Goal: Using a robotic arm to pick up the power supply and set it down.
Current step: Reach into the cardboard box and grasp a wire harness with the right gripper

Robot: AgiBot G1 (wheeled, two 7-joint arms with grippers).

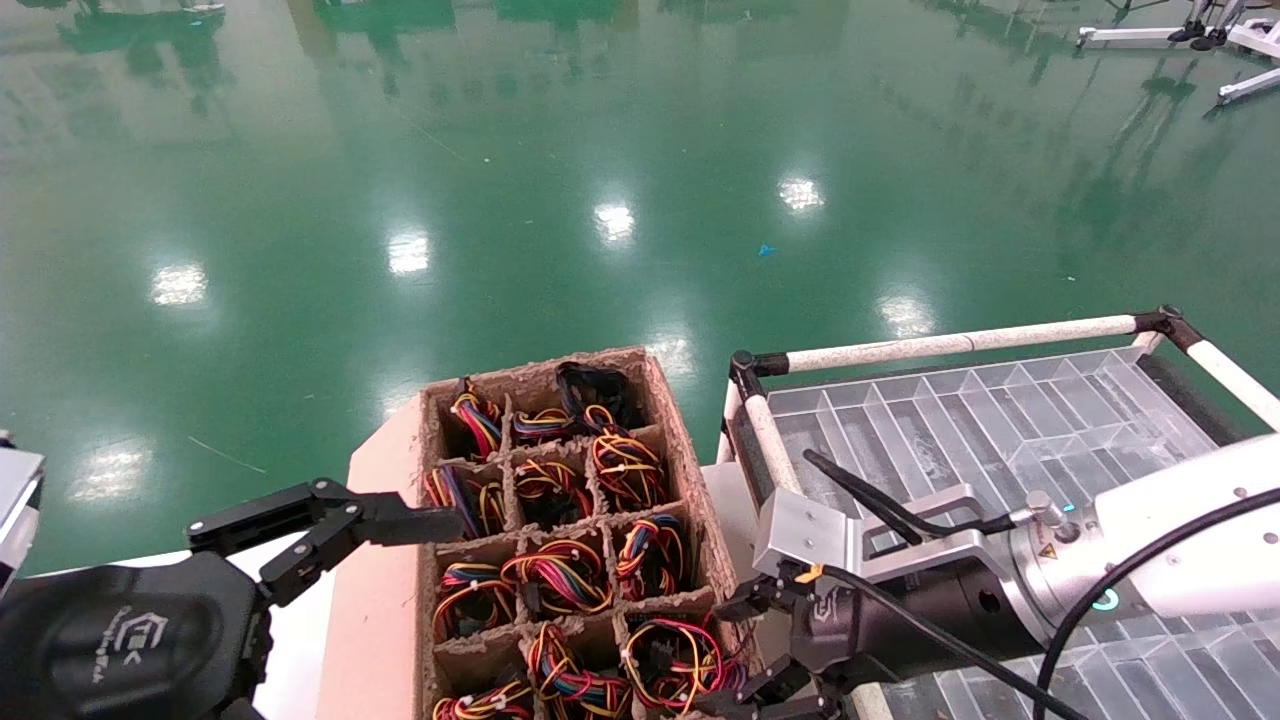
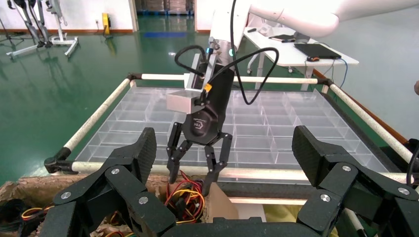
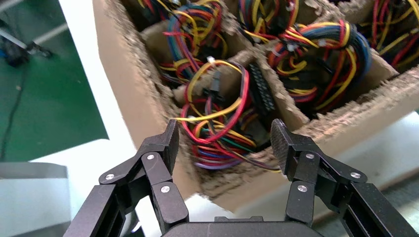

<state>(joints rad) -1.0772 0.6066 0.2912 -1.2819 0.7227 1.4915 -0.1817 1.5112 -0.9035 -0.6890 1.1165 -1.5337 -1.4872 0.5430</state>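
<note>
Right gripper spread wide over wire bundle in cardboard tray; no legible writing

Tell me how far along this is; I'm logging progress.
Nothing is lifted yet. The right gripper, jaws open, hangs over a near-corner cell of the cardboard tray, above a wire bundle. The left gripper hovers open beside the tray. Grasping, lifting and setting down remain.

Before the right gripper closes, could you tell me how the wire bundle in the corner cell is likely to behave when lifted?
The wire bundle looks floppy: its loose loops would probably sag and shift between the right gripper fingers. Strands drape over the frayed cardboard divider tray, so they may snag. Whatever the wires attach to is hidden, so any weight below could tug.
</note>
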